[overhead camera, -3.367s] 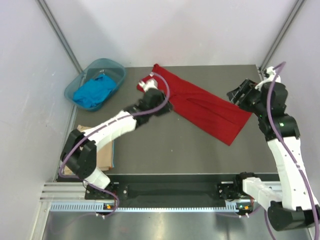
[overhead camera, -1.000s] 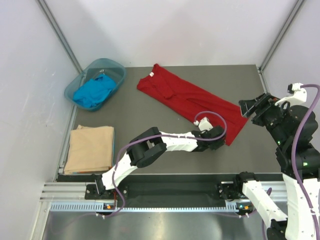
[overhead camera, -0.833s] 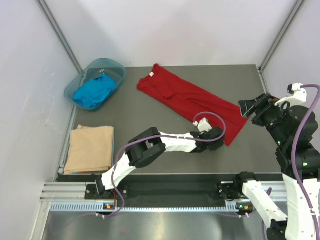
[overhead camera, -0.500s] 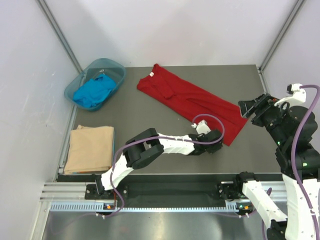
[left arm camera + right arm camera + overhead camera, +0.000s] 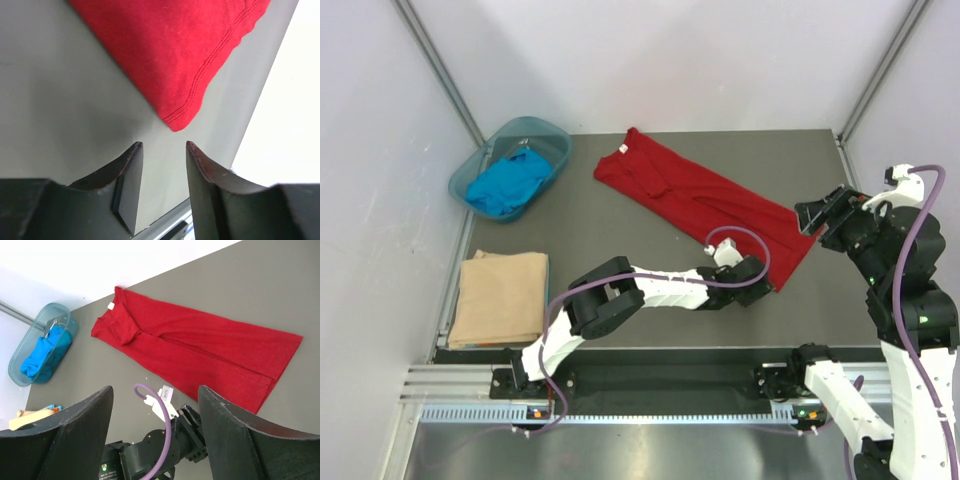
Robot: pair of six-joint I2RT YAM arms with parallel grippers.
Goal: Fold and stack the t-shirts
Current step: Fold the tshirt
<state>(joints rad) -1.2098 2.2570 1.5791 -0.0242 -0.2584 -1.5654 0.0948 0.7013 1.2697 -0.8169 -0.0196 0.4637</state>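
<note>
**One shirt folded, one half-folded, one not begun**

The left gripper (image 5: 162, 147) is seen with its jaws parted by a modest gap and nothing between them. It is held low over the table (image 5: 620, 250), and the near corner of the red t-shirt (image 5: 170, 50) lies just in front of the fingertips, not touched. The right gripper (image 5: 155, 388) is spread wide and is empty, raised beside the far right end of the same shirt.

The red t-shirt is laid diagonally across the middle of the table as a long narrow band, so the lengthwise folds are judged to be done; the folds across its length are not yet made. The tan t-shirt (image 5: 502, 295) is folded into a flat rectangle at the near left of the table. The blue t-shirt (image 5: 508, 182) is crumpled inside the basin (image 5: 560, 137) at the far left corner.

The red cloth is matte and soft, with a double line of stitching along the hem and a small white neck label (image 5: 110, 305). The basin is of translucent teal plastic with rounded corners. The table is dark grey and smooth.
</note>
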